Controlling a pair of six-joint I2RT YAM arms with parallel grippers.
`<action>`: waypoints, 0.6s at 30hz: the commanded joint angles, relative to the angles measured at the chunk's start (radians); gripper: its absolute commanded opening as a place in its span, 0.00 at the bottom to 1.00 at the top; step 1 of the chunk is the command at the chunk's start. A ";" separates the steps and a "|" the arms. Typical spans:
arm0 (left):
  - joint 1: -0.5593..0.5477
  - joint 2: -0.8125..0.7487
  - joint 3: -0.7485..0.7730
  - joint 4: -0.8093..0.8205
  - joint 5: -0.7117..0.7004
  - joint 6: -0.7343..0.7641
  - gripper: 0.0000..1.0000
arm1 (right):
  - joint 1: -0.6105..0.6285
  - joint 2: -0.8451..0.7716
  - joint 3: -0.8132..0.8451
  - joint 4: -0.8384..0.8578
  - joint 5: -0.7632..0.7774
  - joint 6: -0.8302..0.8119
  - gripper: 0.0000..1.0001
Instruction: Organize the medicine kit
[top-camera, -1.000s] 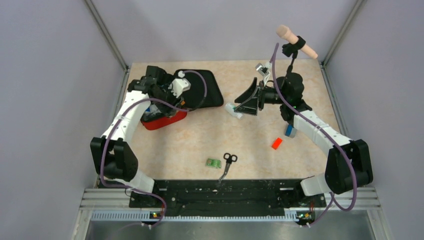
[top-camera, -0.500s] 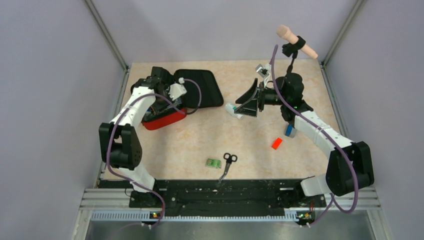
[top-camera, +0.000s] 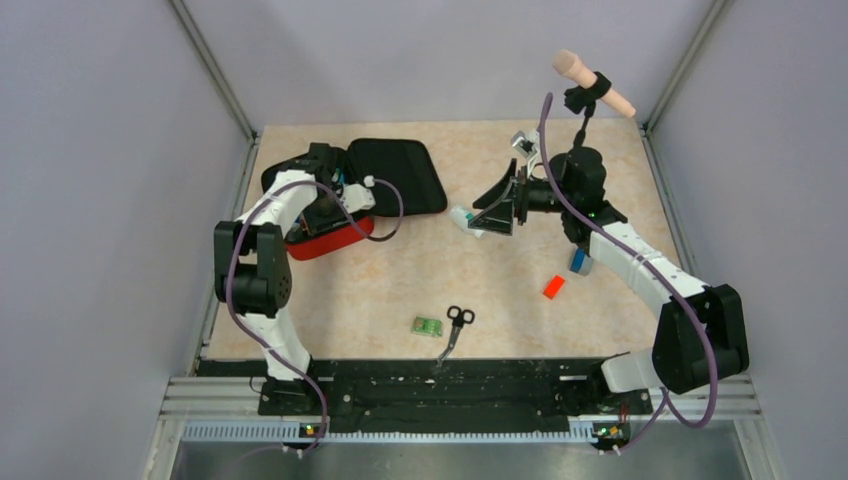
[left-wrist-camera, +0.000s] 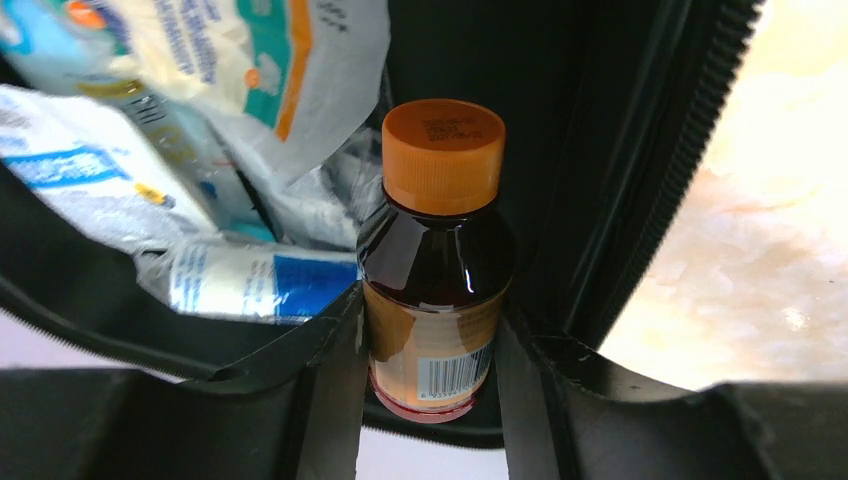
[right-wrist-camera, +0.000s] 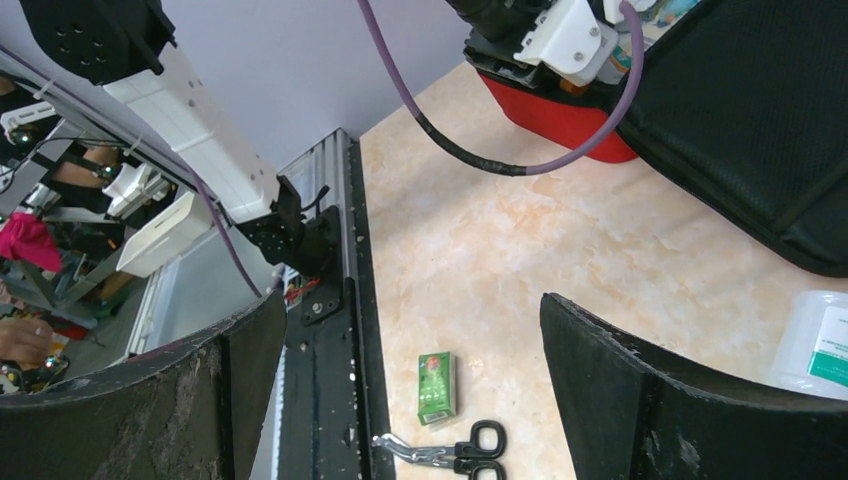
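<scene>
The medicine kit (top-camera: 335, 241) lies open at the far left, red shell below, black-lined lid (top-camera: 402, 175) flat to its right. My left gripper (top-camera: 327, 205) reaches into the red half. In the left wrist view it (left-wrist-camera: 430, 395) is shut on a brown bottle (left-wrist-camera: 437, 270) with an orange cap, held upright against the kit's black inner wall (left-wrist-camera: 590, 150). Several white and blue packets (left-wrist-camera: 200, 120) lie beside it. My right gripper (top-camera: 498, 206) hangs open and empty at mid-table; in the right wrist view it (right-wrist-camera: 410, 330) is wide open above the table.
A white container (top-camera: 466, 217) lies just left of the right gripper and shows in the right wrist view (right-wrist-camera: 822, 345). Black scissors (top-camera: 456, 326) and a green box (top-camera: 427, 326) lie near the front. A small red block (top-camera: 553, 287) and a blue item (top-camera: 579, 262) lie at right.
My left arm has folded back and its gripper has moved down and left, deeper into the kit's red half. My right gripper has barely moved.
</scene>
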 joint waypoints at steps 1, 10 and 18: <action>0.013 0.049 0.036 0.014 0.030 0.050 0.07 | -0.006 -0.035 0.005 -0.010 0.007 -0.046 0.94; 0.039 0.083 0.057 0.036 0.043 0.026 0.26 | -0.007 -0.028 0.006 -0.044 0.020 -0.087 0.95; 0.042 -0.004 0.013 0.085 0.023 0.008 0.49 | -0.006 0.026 0.012 -0.084 0.045 -0.171 0.96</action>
